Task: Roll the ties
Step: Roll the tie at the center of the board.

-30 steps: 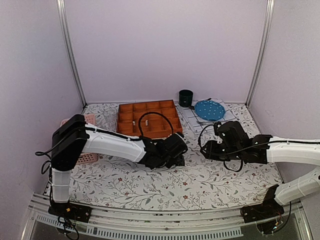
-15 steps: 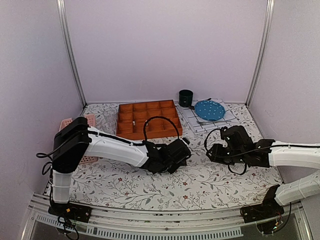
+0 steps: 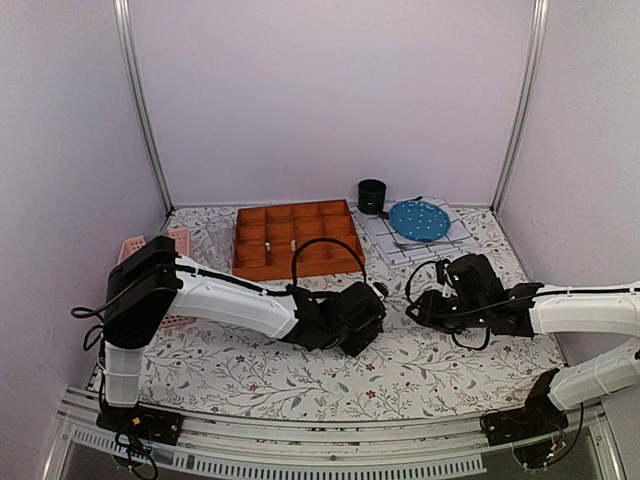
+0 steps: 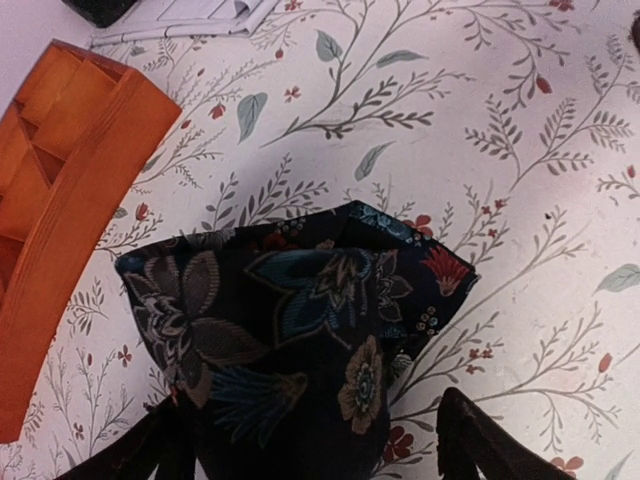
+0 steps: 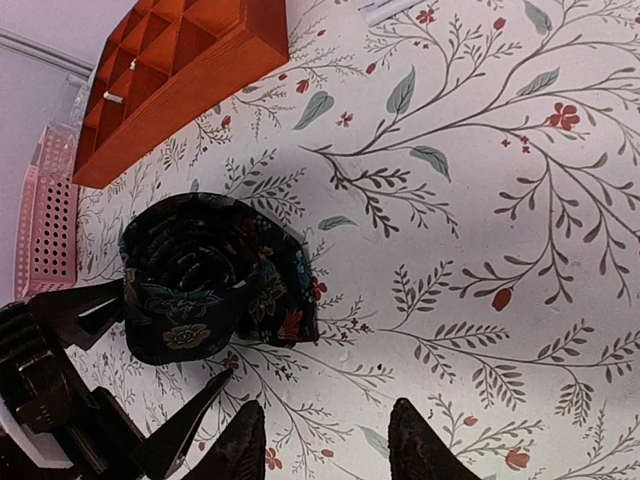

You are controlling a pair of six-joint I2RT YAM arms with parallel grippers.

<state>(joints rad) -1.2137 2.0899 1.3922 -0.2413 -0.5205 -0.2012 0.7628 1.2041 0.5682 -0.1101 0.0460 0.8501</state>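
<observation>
Rolling looks nearly finished for this dark, floral-patterned fabric necktie: it sits as a squat coil on the white leaf-printed tablecloth, near the orange wooden compartment tray. The left gripper straddles it, jaws spread, apparently not pinching. The right gripper hovers nearby, jaws apart and empty. Next, the right probably needs to move in toward the coil.

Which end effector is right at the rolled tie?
The left end effector: its fingers flank the rolled tie. The right end effector hangs apart from it.
</observation>
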